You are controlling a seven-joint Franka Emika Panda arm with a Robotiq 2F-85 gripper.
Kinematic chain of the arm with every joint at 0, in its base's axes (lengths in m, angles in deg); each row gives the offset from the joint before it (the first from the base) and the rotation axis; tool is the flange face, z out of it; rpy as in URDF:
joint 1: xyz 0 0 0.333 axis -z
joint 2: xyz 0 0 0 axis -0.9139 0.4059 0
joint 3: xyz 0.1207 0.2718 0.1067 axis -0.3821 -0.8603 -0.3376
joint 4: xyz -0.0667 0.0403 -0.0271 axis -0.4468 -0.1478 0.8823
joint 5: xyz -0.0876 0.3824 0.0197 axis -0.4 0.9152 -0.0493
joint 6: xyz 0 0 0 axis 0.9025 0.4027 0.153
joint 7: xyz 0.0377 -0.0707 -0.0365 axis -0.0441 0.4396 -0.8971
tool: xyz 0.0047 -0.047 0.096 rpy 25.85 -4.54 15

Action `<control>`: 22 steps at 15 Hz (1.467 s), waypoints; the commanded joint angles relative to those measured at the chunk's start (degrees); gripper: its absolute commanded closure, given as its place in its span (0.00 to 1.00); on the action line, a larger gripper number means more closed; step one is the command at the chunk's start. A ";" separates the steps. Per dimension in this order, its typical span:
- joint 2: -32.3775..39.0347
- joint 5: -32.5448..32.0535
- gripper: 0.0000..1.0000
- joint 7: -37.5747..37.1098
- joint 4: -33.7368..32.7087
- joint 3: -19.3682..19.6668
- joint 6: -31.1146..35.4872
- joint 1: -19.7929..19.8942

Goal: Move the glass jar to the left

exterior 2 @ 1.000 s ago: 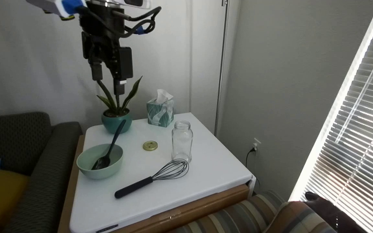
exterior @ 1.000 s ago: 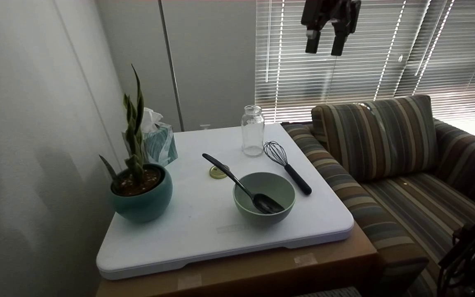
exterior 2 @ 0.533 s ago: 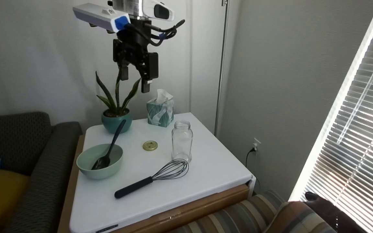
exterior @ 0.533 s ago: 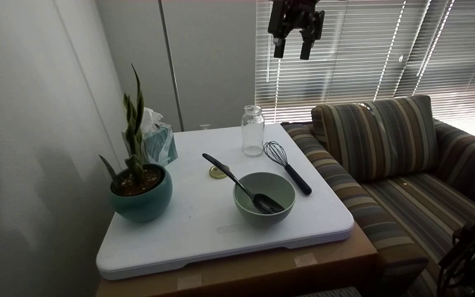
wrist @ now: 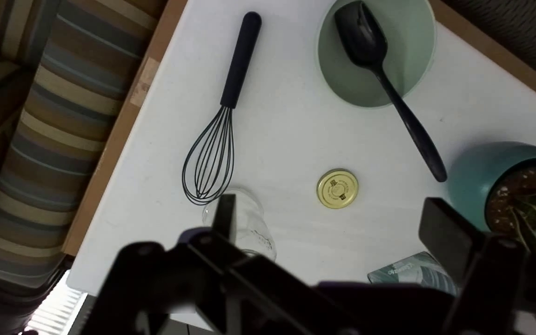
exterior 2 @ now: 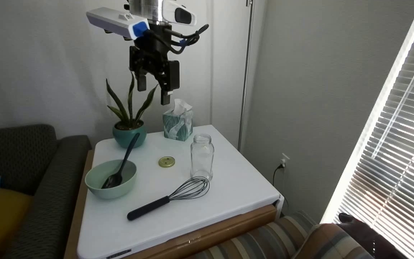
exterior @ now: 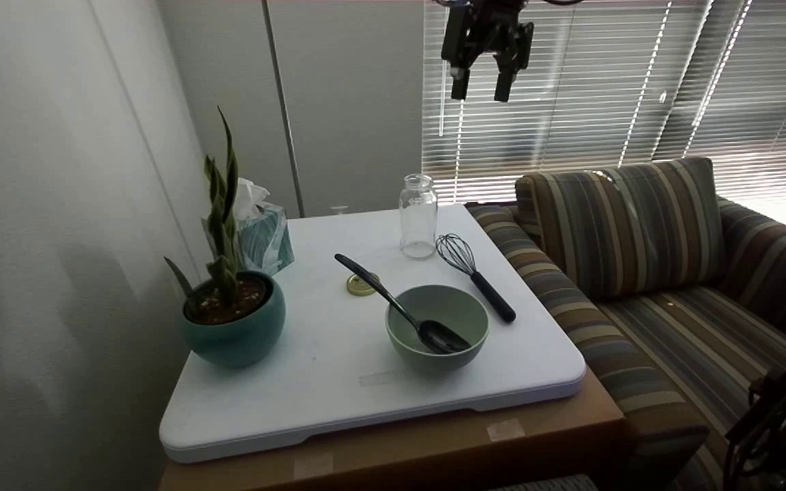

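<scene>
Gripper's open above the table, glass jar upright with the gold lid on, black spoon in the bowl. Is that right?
No: the gold lid isn't on the glass jar; it lies apart on the table, as both exterior views show. The rest stands: gripper open, jar upright, black spoon in the bowl.

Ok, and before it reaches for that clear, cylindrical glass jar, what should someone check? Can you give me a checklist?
1. Black two-fingered gripper open, holding nothing: ok.
2. Glass jar upright on the white, round-cornered tabletop: ok.
3. Jar centred between the fingers: not ok; in the wrist view one finger partly covers it.
4. Gripper down at jar height: not ok; both exterior views show it hanging higher.
5. Black-handled wire whisk clear of the jar: cannot tell; they lie too close to judge.
6. Round gold metal lid off the jar, lying apart: ok.
</scene>
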 commanded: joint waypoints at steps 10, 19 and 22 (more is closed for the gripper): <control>19.19 -10.87 0.00 4.40 -17.01 -0.72 7.68 0.35; 26.70 -11.93 0.00 4.22 -24.79 -0.74 6.79 -0.12; 28.59 -12.28 0.00 5.22 -27.11 -0.78 5.79 -0.12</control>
